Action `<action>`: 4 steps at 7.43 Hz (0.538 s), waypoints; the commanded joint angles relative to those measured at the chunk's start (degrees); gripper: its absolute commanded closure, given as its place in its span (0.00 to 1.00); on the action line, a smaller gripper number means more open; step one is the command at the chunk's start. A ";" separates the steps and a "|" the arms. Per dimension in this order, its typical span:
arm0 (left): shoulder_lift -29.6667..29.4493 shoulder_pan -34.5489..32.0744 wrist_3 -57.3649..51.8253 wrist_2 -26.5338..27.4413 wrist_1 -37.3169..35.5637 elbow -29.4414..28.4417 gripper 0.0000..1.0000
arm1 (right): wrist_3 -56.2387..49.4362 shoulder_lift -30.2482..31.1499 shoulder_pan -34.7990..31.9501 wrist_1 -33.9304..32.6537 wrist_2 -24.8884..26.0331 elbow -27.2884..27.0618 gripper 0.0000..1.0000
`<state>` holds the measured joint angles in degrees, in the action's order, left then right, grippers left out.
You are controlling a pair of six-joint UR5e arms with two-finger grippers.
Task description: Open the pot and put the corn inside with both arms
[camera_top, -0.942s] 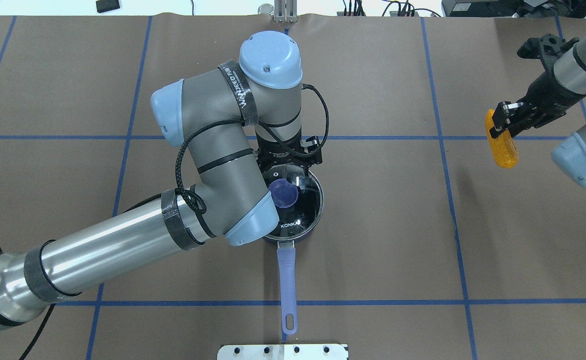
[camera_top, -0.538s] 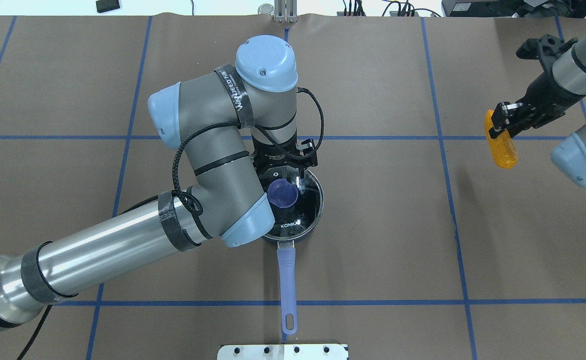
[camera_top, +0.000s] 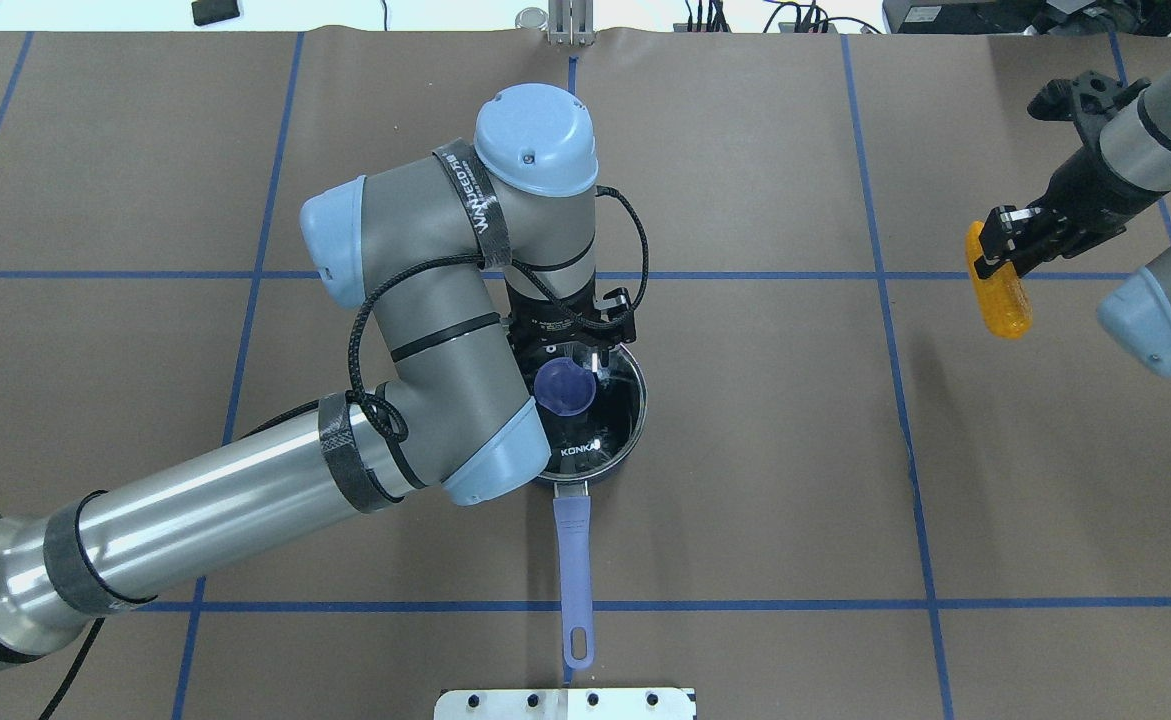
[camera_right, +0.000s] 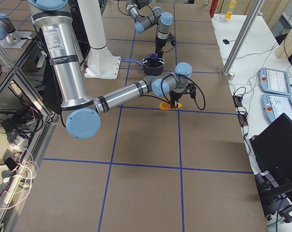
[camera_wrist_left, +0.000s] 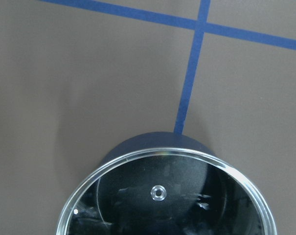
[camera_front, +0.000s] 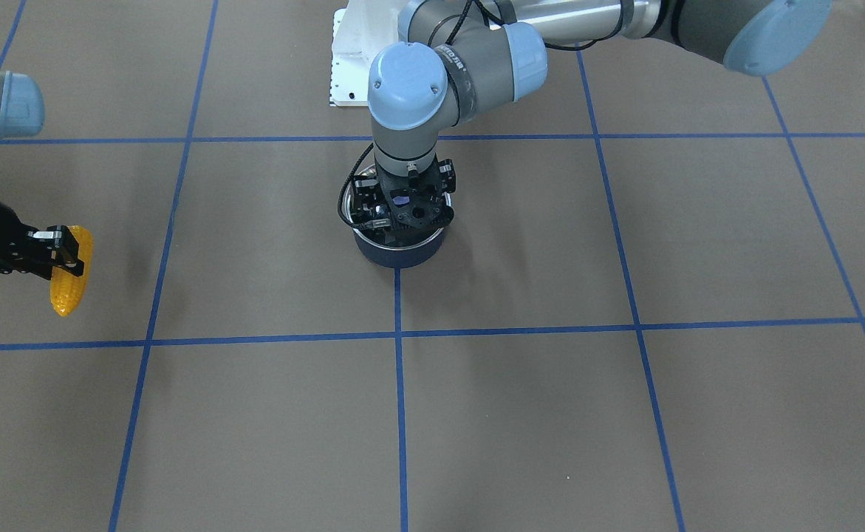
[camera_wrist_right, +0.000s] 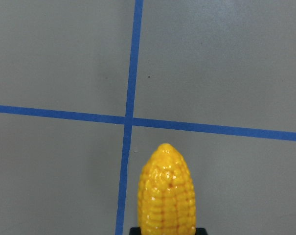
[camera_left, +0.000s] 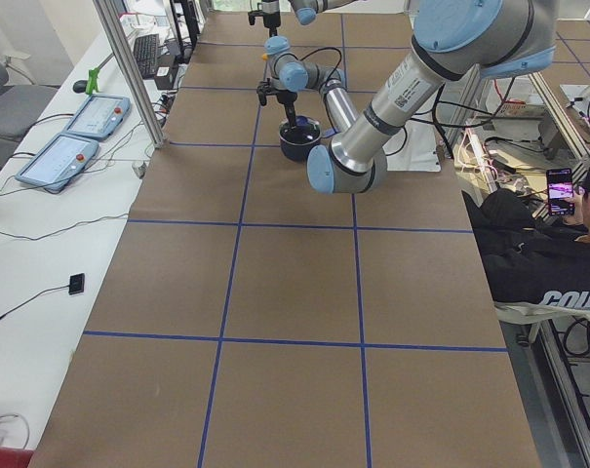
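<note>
The navy pot (camera_top: 617, 458) stands mid-table with its glass lid (camera_top: 613, 400) on it and its purple-blue handle (camera_top: 573, 565) pointing toward my base. My left gripper (camera_top: 567, 362) hangs straight down over the lid, its fingers open on either side of the blue knob (camera_top: 563, 388). One finger (camera_top: 596, 360) shows right beside the knob and the other is hidden by my forearm. The left wrist view shows the lid (camera_wrist_left: 162, 196) above the pot's wall (camera_wrist_left: 152, 142). My right gripper (camera_top: 993, 258) is shut on the corn (camera_top: 1005, 300), held above the table at the far right.
A white mounting plate (camera_top: 565, 703) lies at the table's near edge, just beyond the handle's end. Blue tape lines cross the brown table cover. A seated person (camera_left: 548, 244) is beside the table in the exterior left view.
My left wrist has come down closer over the lid's knob. The right gripper has kept hold of the corn and has barely shifted.
</note>
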<state>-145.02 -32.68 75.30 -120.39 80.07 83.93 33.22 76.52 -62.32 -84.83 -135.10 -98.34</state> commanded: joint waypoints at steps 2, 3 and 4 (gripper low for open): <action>0.00 0.86 1.59 0.07 0.00 0.36 0.02 | 0.00 -0.58 0.00 0.02 0.01 0.51 0.92; 0.00 0.86 1.69 -0.01 0.00 0.71 0.02 | 0.00 -0.58 0.00 -0.07 0.01 0.60 0.92; 0.18 0.86 1.69 0.07 0.00 0.97 0.02 | 0.00 -0.58 0.00 0.02 0.01 0.69 0.92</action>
<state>-144.96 -31.86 76.83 -120.37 80.07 84.56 33.22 75.98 -62.31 -84.85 -135.09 -97.79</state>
